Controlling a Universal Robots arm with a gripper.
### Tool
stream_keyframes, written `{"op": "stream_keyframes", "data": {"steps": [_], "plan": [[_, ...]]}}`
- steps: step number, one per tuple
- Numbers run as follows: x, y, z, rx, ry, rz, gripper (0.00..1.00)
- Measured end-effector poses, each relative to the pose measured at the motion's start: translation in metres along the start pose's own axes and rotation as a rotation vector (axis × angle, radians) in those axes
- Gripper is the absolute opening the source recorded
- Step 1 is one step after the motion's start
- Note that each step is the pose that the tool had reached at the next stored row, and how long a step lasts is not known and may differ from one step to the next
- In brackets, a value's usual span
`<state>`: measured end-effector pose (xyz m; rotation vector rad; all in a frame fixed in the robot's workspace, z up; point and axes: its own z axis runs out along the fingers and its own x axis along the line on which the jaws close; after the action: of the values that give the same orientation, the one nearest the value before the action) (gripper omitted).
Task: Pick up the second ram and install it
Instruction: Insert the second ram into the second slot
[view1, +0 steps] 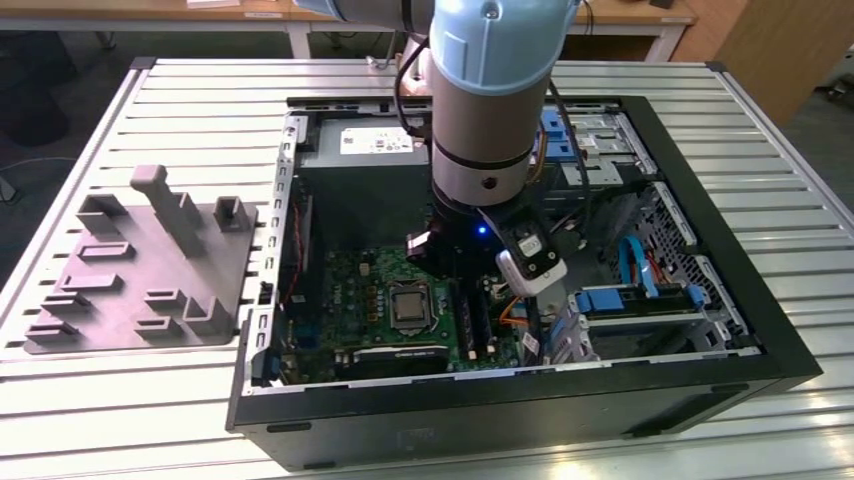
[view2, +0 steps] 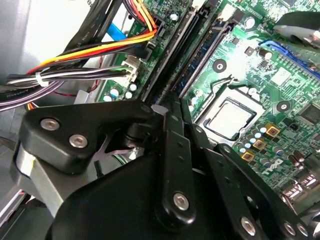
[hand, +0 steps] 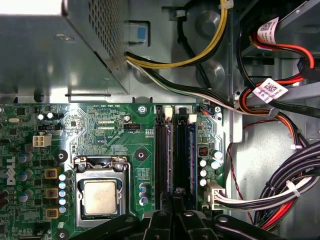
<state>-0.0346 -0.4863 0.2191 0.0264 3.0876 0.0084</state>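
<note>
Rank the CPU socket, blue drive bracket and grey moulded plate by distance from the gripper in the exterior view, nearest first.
1. CPU socket, beside the gripper.
2. Blue drive bracket, exterior view's right.
3. Grey moulded plate, outside the case, exterior view's left.

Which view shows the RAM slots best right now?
First wrist view: the RAM slots lie straight-on, nearly full length. Second wrist view shows them slanted, their near end behind the gripper. In the exterior view the arm covers part.
</note>
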Motion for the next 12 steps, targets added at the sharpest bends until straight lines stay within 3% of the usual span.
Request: {"op": "stream_keyframes", "data": {"steps": [1, 7, 12], "plan": [[0.0000, 0.0000, 0.0000, 0.0000, 0.0000, 0.000, 0.11], [0.0000, 0.0000, -0.0003, -0.0001, -0.0001, 0.000, 0.11], [-0.0004, 0.0001, -0.0065, 0.0001, -0.0001, 0.000, 0.11]]}}
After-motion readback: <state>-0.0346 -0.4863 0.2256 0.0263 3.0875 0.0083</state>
